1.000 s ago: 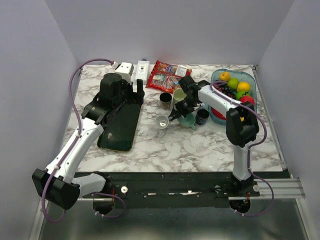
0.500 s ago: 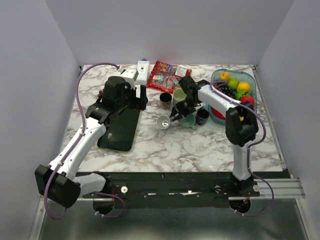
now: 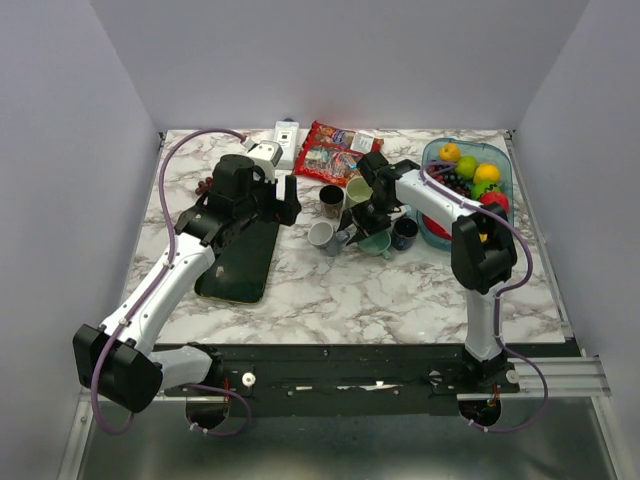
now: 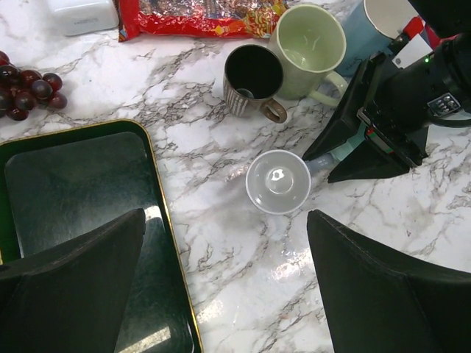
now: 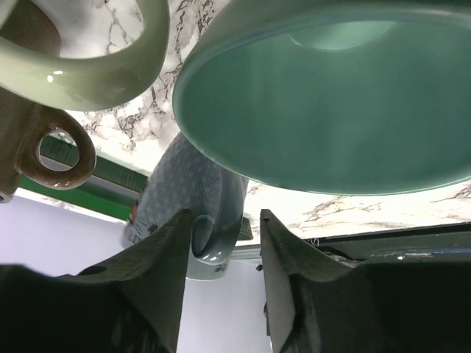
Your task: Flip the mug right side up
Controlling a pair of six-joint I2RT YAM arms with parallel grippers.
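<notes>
The small grey-blue patterned mug [image 3: 321, 236] sits tilted near the table's middle, its round pale face turned up and to the left. It also shows in the left wrist view [image 4: 278, 182]. That face is its mouth. My right gripper [image 3: 343, 236] is opening around the mug's handle [image 5: 218, 234], which sits between the fingers [image 5: 158, 283] against the left one. My left gripper [image 3: 283, 198] hovers open and empty to the left, over the tray's far end.
A brown striped mug [image 3: 331, 200], a pale green mug [image 3: 359, 190], a teal mug [image 3: 376, 241] and a dark mug [image 3: 405, 232] crowd the right gripper. A dark green tray [image 3: 243, 256] lies left. A snack bag [image 3: 330, 150] and fruit bin [image 3: 497, 185] are behind.
The small mug has shifted slightly up and left and turned, so its round face now points up and to the left. The left arm has swung right, toward the mugs.
</notes>
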